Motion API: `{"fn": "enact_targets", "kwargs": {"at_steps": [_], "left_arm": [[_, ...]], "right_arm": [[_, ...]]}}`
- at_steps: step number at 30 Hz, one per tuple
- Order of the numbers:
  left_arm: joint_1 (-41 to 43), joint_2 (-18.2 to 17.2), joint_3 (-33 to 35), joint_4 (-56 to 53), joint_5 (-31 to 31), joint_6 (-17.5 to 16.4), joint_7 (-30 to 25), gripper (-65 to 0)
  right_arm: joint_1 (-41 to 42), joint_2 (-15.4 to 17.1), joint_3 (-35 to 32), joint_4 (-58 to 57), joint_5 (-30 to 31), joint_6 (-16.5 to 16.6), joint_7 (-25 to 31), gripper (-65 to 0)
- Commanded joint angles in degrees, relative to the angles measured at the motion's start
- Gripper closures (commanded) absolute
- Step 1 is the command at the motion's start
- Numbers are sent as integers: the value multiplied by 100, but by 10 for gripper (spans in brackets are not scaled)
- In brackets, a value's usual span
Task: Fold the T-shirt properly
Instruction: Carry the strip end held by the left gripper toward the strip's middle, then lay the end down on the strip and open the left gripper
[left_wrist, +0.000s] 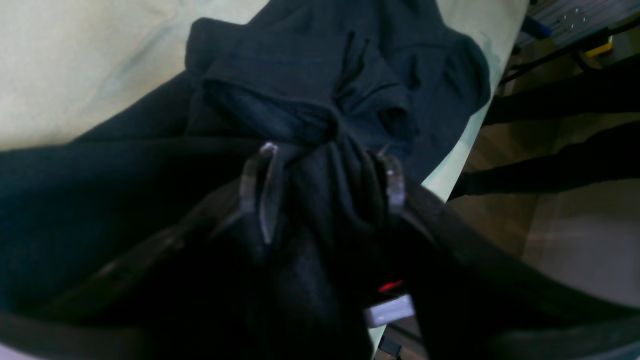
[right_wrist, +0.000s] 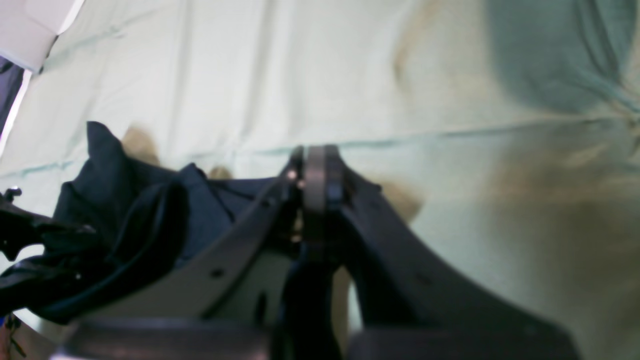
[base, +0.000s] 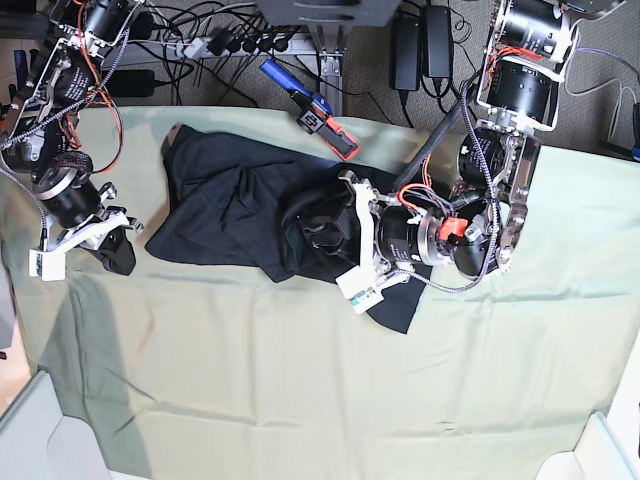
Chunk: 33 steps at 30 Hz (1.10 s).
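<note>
The black T-shirt (base: 230, 200) lies crumpled on the pale green cloth (base: 250, 380), spread from the back left towards the middle. My left gripper (base: 325, 235) is partly open around a thick bunch of the shirt's fabric at its right part. In the left wrist view the fabric (left_wrist: 310, 65) is gathered between the two fingers of that gripper (left_wrist: 327, 170). My right gripper (base: 118, 255) hovers just left of the shirt's left edge. In the right wrist view its fingertips (right_wrist: 315, 170) are pressed together over bare green cloth, with the shirt (right_wrist: 125, 215) to their left.
A blue and red tool (base: 315, 110) lies at the table's back edge behind the shirt. Cables and power strips (base: 200, 40) run behind the table. The table's edge (left_wrist: 470, 145) is close beside the shirt in the left wrist view, with floor beyond.
</note>
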Motion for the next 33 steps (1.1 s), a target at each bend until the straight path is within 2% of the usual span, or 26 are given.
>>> {"fn": "enact_targets", "kwargs": {"at_steps": [1,2,4,6,8,11,15,20,26,33], "left_arm": [[-122,13,-22,76,-144,-60,-120,-305],[-122,11,-22,76,-155,-60,-120,-305],[-125,11,-31,79,-162,-60,-120,-305],[-125,0,-92,127,-256,-60,-118,-305],[-125,-68,-210,260,-678,-60,-120,-305],[-125,-118,-490,487,-1252,-60,-120,-305],[-125,-116,-750,542,-1316,-60,-144,-305],[-122,-146,-752,535,-933,-60,-173,-305],[70,-363,-752,529,-686,-60,-291,-305],[363,-658,-752,455,-116,-60,-682,-305]], "right_arm": [[59,127,31,101,66,439,85,0],[59,186,31,101,68,439,46,-18],[59,404,31,101,72,433,-46,-194],[44,717,33,101,72,374,-107,-333],[28,1029,33,92,68,293,-201,-398],[28,1338,33,-48,122,245,-396,-403],[31,1401,33,-752,350,247,-402,-403],[31,1316,33,-1606,619,269,-404,-403],[31,1056,26,-1646,833,271,-623,-403],[28,640,-319,-1646,872,273,-726,-403]]}}
